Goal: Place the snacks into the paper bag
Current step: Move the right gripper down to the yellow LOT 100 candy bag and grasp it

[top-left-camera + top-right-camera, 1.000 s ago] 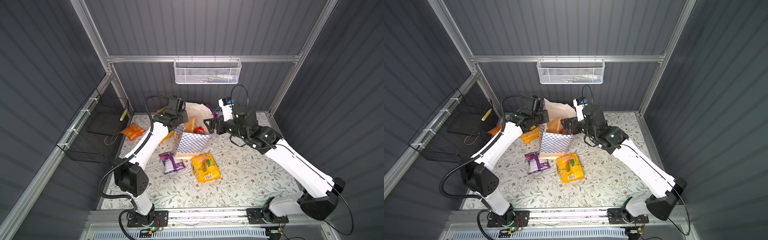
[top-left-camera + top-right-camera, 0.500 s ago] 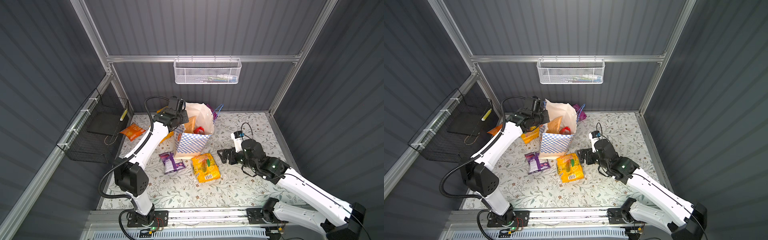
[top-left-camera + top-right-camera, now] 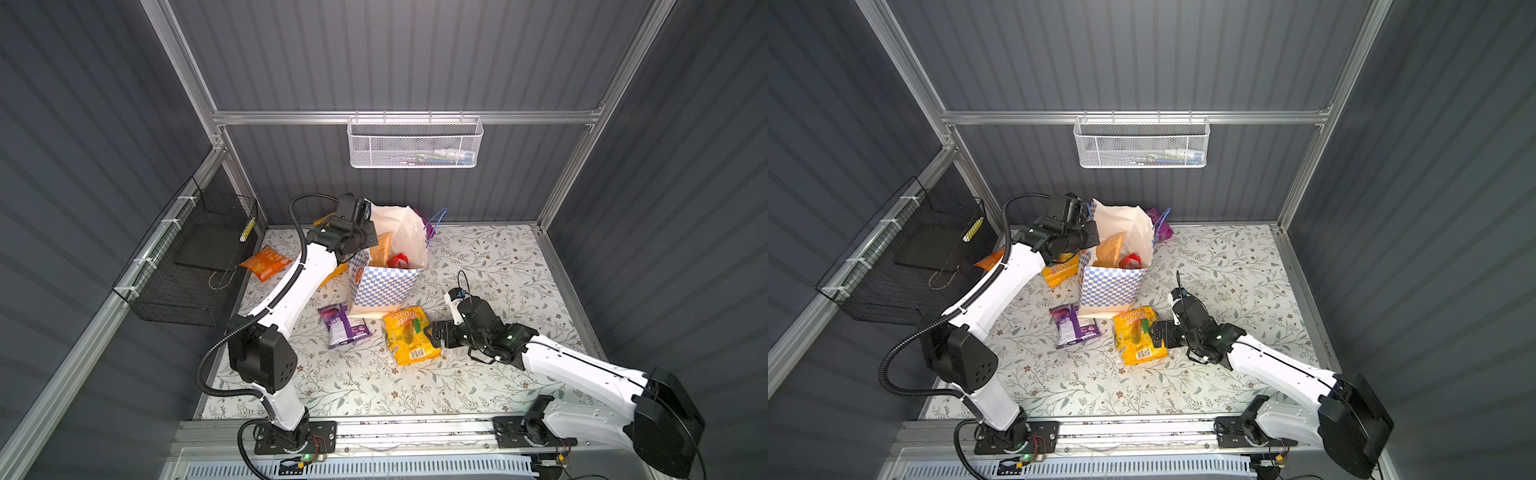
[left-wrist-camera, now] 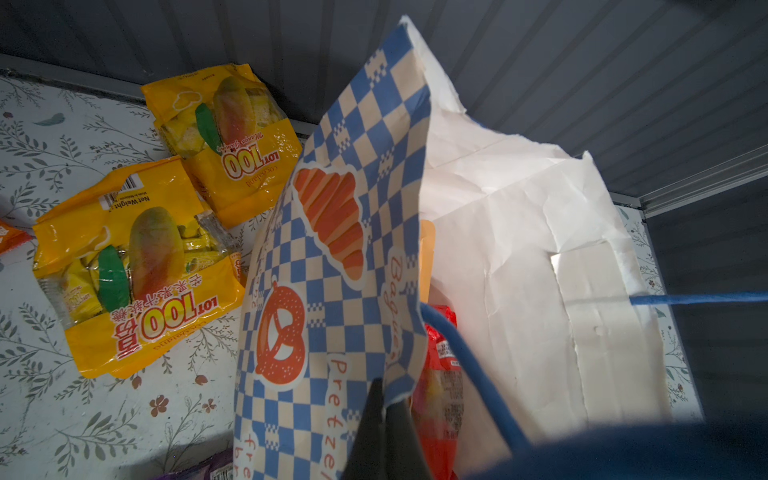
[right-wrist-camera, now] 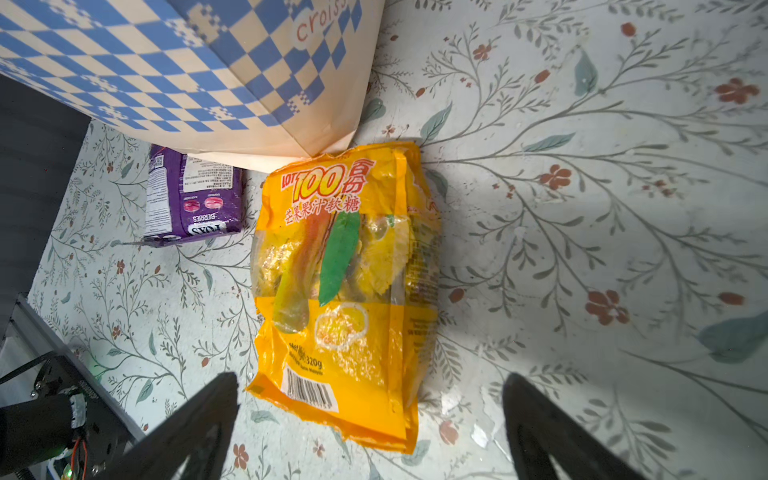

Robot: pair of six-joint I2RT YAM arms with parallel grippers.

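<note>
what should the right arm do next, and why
Probably lower the right end effector and close it on the yellow packet. Its jaws stand wide open, framing the packet's barcode end in the right wrist view. The packet lies flat on the table just in front of the paper bag, and the left end effector pinches the bag's rim, holding the mouth open.

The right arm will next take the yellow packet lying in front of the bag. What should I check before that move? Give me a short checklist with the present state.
1. The left tool is shut on the paper bag rim: ok.
2. The bag mouth is open upward: ok.
3. The right tool is open, at the yellow packet: ok.
4. That packet is free of the bag's base: cannot tell; its top edge lies at the base corner.
5. The purple packet lies apart from it: ok.
6. Room is left in the bag beside the tan pouch and red packet: ok, it seems.
</note>
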